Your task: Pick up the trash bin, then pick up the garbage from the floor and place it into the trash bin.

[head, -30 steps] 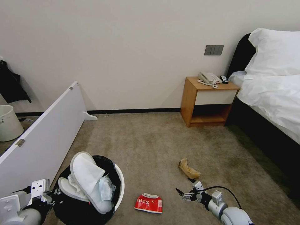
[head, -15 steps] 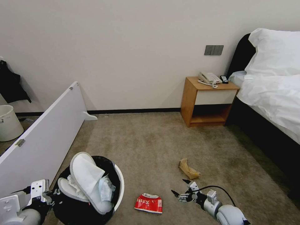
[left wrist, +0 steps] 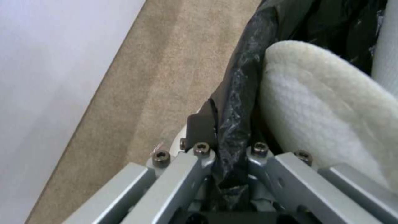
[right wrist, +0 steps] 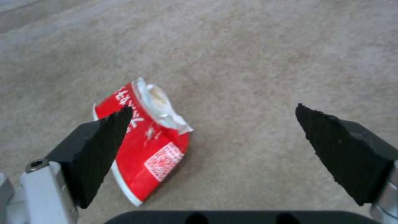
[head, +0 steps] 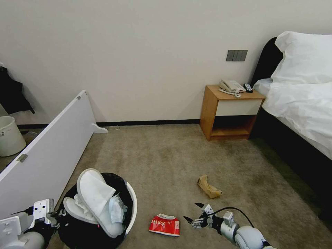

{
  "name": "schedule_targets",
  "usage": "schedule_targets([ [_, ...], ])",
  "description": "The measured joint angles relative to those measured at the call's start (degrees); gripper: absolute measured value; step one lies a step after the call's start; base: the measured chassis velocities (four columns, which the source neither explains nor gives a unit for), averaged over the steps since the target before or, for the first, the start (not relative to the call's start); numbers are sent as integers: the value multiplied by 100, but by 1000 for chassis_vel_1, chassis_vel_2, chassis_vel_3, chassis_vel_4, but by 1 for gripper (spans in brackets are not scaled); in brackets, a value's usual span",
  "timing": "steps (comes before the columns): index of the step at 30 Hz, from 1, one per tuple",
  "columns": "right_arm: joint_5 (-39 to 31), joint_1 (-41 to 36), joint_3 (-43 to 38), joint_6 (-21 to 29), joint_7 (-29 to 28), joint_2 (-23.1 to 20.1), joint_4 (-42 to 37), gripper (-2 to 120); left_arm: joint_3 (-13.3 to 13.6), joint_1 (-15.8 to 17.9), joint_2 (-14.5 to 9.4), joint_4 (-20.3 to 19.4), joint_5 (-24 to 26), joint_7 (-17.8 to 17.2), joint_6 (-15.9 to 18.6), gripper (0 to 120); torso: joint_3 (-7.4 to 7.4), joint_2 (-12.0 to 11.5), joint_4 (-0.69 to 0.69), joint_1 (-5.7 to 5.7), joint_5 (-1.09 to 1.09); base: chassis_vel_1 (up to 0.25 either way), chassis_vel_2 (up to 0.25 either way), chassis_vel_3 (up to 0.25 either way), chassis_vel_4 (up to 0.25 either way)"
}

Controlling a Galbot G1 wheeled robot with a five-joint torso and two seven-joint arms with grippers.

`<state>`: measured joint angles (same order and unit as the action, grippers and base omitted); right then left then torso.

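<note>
Right claw (head: 194, 212) spread wide, just beside red packet (head: 164, 224); left claw (left wrist: 232, 149) clenched on trash bin (head: 132, 207) rim, apparently.

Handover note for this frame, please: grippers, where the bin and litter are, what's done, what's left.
Left gripper: shut on the trash bin at its bag-lined rim.
Right gripper: open, low over the carpet, beside the red snack packet, not touching.
Done: two white slippers and tissues in the bin.
Left: the packet and the crumpled brown paper bag, both on the carpet.
</note>
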<state>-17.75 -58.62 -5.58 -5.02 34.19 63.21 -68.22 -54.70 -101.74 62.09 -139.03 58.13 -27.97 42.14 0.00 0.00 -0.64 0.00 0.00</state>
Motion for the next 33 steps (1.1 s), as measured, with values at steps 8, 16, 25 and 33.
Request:
schedule_targets([
  [8,81,135,125,-38,127,67,301,100,-14,-20,8,-12,0,5,0,2,0,0,0,0,0,0,0,0,0],
  [16,197,396,291,-85,211,229,698,100,-27,-24,7,-19,6,8,0,2,0,0,-1,0,-1,0,0,0,0],
  [25,469,715,447,-242,225,578,1206,100,-47,-49,28,-58,0,9,0,2,0,0,0,0,-1,0,0,0,0],
  [33,550,906,539,-289,233,770,1385,100,-56,-70,31,-84,-3,9,0,2,0,0,0,0,-1,0,0,0,0],
])
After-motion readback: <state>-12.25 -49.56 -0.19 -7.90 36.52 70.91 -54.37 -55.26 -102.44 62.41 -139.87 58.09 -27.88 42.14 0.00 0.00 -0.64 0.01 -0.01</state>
